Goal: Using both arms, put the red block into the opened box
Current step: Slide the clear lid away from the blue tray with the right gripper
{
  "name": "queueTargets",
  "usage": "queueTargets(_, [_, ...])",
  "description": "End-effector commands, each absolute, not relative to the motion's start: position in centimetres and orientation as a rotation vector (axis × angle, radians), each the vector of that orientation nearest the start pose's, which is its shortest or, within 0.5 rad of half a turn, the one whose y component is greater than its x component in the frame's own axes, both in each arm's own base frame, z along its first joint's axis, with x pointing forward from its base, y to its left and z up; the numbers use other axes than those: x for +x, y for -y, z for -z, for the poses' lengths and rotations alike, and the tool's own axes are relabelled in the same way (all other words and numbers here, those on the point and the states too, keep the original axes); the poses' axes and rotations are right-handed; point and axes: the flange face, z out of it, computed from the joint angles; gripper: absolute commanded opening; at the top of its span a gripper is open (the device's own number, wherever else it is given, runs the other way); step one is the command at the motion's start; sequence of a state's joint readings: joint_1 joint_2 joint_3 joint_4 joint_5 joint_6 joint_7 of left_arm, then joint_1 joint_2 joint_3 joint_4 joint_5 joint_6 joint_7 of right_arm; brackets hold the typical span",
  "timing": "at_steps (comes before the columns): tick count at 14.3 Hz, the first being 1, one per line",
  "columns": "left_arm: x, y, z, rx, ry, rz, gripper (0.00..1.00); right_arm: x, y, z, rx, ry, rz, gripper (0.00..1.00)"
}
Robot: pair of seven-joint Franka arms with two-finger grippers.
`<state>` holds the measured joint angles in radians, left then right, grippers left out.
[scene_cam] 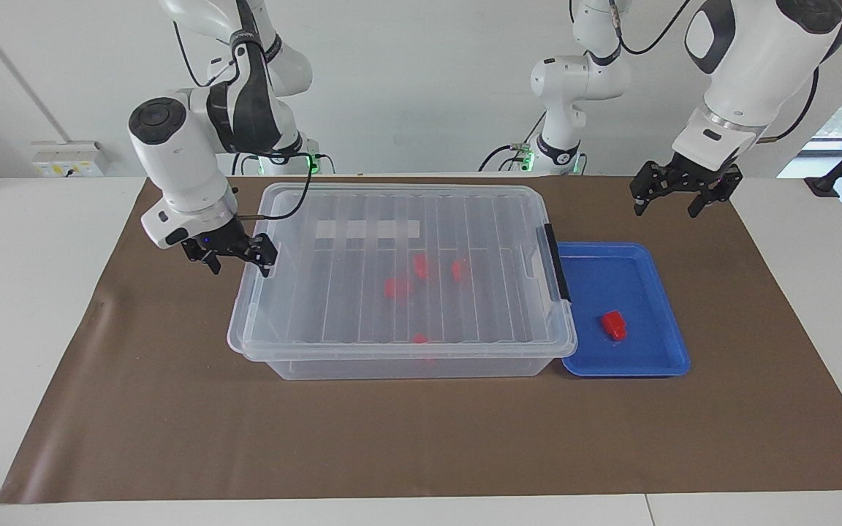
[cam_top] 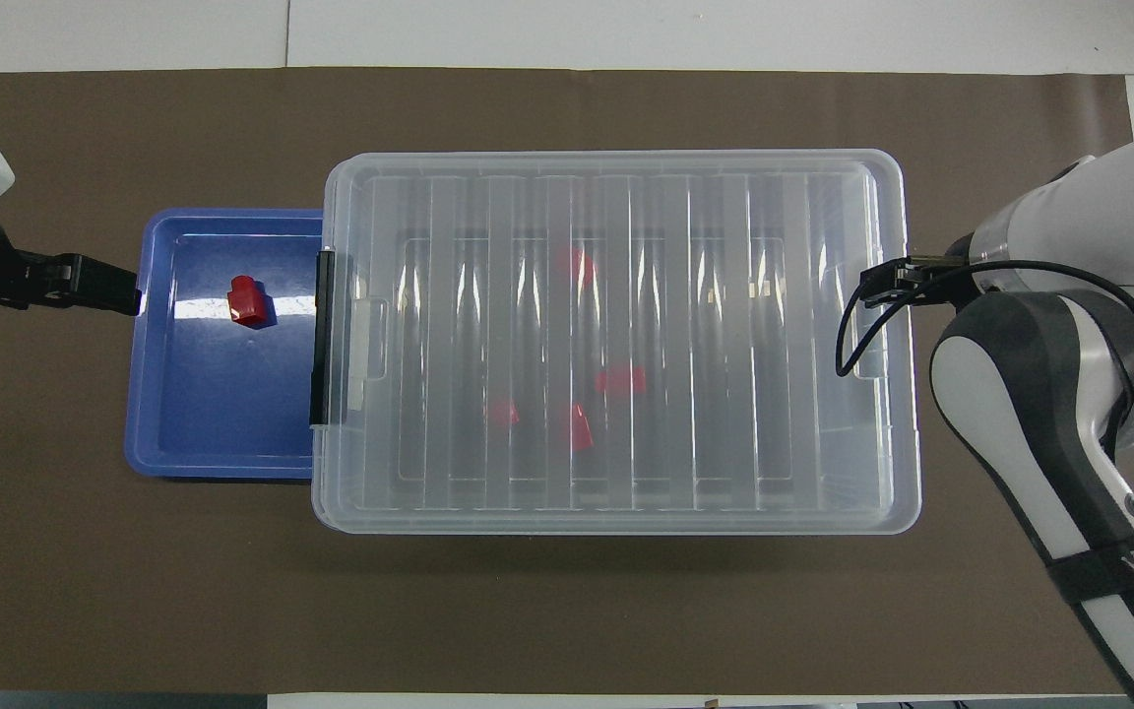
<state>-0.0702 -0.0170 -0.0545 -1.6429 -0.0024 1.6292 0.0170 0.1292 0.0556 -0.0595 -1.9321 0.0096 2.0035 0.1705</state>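
The red block [scene_cam: 612, 325] [cam_top: 248, 300] lies in a shallow blue tray [scene_cam: 647, 361] [cam_top: 222, 433], beside the latch end of the box. The box [scene_cam: 362, 307] [cam_top: 724, 345] is a clear bin with its ribbed lid lying on it, and several red pieces show through the lid. My right gripper [scene_cam: 240, 264] is open, low at the lid's edge at the right arm's end of the box; whether it touches the lid I cannot tell. In the overhead view the arm hides it. My left gripper [scene_cam: 666, 212] [cam_top: 124, 292] hangs open over the mat by the tray.
A black latch [scene_cam: 556, 263] [cam_top: 321, 335] runs along the box's end next to the tray. A brown mat [scene_cam: 172, 409] covers the table, bare around the box and tray. A white strip of reflected light sits on the lid.
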Motion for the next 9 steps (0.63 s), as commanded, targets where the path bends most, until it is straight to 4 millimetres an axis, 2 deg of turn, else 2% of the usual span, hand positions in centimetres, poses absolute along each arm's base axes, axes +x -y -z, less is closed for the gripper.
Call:
queueTargets(1, [53.9,7.1,-60.6,-3.147,-0.228,-0.009,1.00,55.6,-2.7,-45.1,-3.121,-0.114,0.041,1.00])
queueTargets(7, [54.3,7.3,-60.8,-3.149,-0.230,0.054,1.00,55.8,2.1,-45.3,-3.127,0.025,0.054,1.00])
queueTargets(9, [54.6,7.0,-60.0,-3.149,-0.227,0.078,1.00,55.8,3.2,-45.3,-3.128,0.054,0.057,1.00])
